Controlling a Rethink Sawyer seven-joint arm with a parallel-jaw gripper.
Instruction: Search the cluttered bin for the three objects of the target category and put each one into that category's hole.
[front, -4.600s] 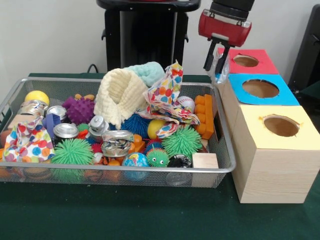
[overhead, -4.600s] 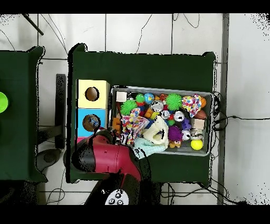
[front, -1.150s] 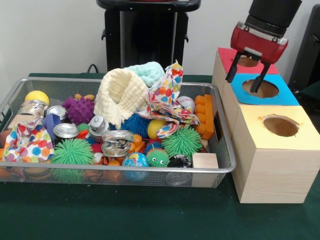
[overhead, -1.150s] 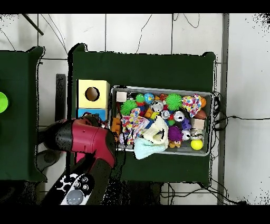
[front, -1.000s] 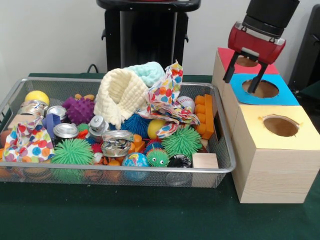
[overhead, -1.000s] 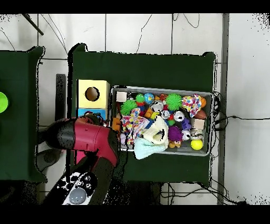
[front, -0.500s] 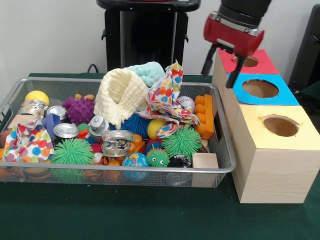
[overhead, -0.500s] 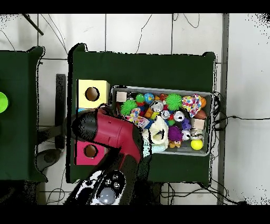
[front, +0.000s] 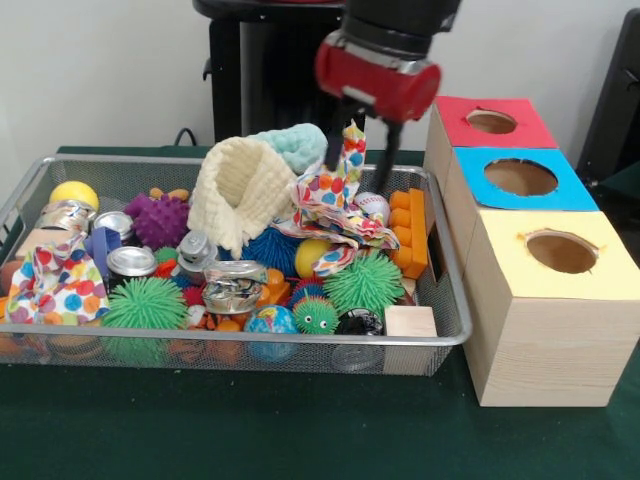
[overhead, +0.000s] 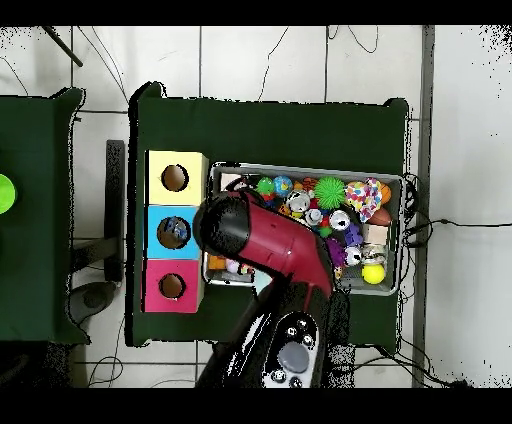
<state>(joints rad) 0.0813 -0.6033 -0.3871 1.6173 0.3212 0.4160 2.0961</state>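
Bin (front: 30, 185) fills left and centre of frame, packed: metal cans (front: 130, 262) lower left, cream cloth (front: 240, 190) centre, polka-dot cloth (front: 335, 200) beside it. No clear plastic bottle visible; likely buried. Gripper (front: 362, 140) upper centre, fingers spread, empty, over polka-dot cloth. Judged step: searching. Next move likely calls for shifting cloths aside. Blue-topped box's hole (front: 521, 177) right of frame, unobstructed.

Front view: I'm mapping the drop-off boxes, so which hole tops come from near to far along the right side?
Yellow-topped box → blue-topped box with the hole → red-topped box.
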